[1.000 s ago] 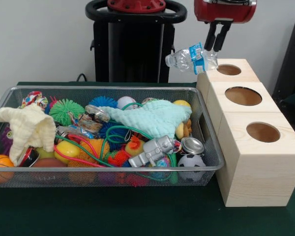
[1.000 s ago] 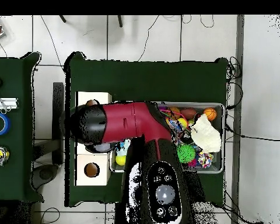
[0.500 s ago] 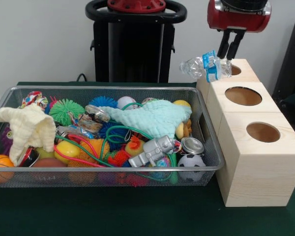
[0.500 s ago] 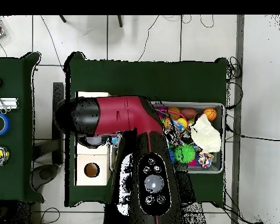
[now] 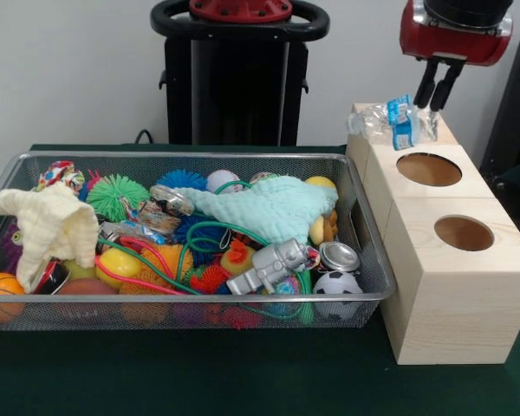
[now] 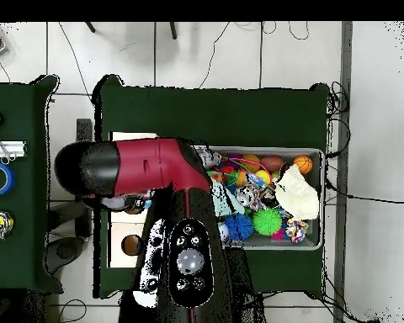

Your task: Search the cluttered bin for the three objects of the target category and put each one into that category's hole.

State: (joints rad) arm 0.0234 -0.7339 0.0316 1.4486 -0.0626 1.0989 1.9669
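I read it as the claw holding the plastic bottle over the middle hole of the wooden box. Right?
Yes. The views show the claw holding the plastic bottle over the wooden box's middle hole. The nearest hole lies open and uncovered, nearer the camera.

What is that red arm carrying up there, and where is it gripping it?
The gripper holds a clear plastic bottle with a blue label, pinched at one end, so the bottle hangs sideways over the middle wooden box.

The tool (image 5: 437, 97) has carried the plastic bottle (image 5: 388, 120) sideways, over the wooden box's (image 5: 433, 243) middle hole.
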